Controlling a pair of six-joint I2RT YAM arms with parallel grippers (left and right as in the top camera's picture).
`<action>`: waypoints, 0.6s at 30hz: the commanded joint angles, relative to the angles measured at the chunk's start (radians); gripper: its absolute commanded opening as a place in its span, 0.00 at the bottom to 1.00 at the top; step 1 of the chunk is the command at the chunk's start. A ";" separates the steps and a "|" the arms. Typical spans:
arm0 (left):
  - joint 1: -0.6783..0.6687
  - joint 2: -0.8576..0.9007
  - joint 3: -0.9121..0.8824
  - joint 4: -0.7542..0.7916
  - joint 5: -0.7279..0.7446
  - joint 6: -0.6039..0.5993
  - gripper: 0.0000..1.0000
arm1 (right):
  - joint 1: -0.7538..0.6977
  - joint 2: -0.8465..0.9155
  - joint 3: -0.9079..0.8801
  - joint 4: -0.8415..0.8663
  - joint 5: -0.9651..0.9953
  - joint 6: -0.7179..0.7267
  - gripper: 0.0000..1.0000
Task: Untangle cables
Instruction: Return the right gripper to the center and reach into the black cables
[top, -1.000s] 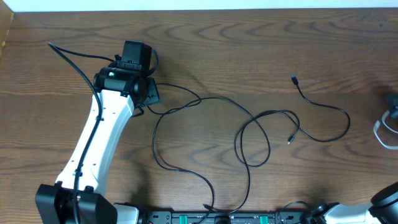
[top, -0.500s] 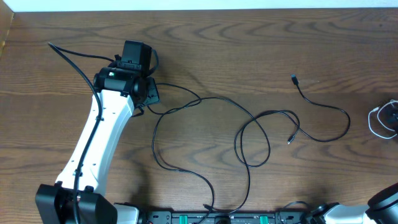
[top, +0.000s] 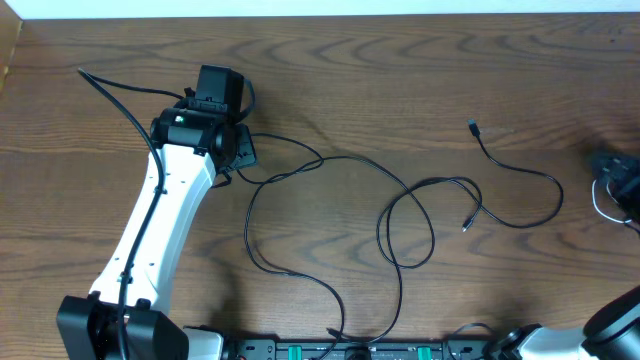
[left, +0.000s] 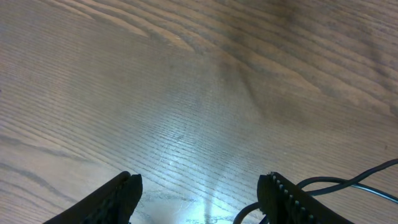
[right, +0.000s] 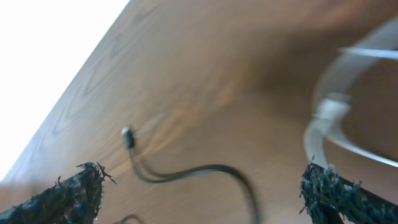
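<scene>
Several thin cables lie on the wooden table. A long black cable loops from beside my left gripper across the middle to the front edge. A shorter black cable with a small plug curves at the right. A white cable peeks out at the right edge under my right gripper. In the left wrist view my left gripper stands open over bare wood, with a black cable by its right finger. My right gripper is open wide above the black cable; the white cable is blurred beside its right finger.
The left arm stretches from the front left corner toward the back left. Thicker black wiring runs from it toward the far left. The table's back edge meets a white strip.
My right gripper has come leftward into the overhead view, over the white cable, whose visible loop has shifted. The left arm and the black cables have not moved.
</scene>
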 joint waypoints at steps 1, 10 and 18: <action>0.000 -0.003 0.002 0.005 -0.003 -0.002 0.66 | 0.109 -0.061 0.008 0.000 0.001 -0.024 0.99; 0.000 -0.003 0.002 0.080 -0.003 -0.002 0.65 | 0.424 -0.071 0.008 -0.022 0.045 -0.047 0.99; 0.000 -0.003 0.002 0.129 -0.003 -0.028 0.65 | 0.740 -0.071 0.008 -0.102 0.145 -0.144 0.99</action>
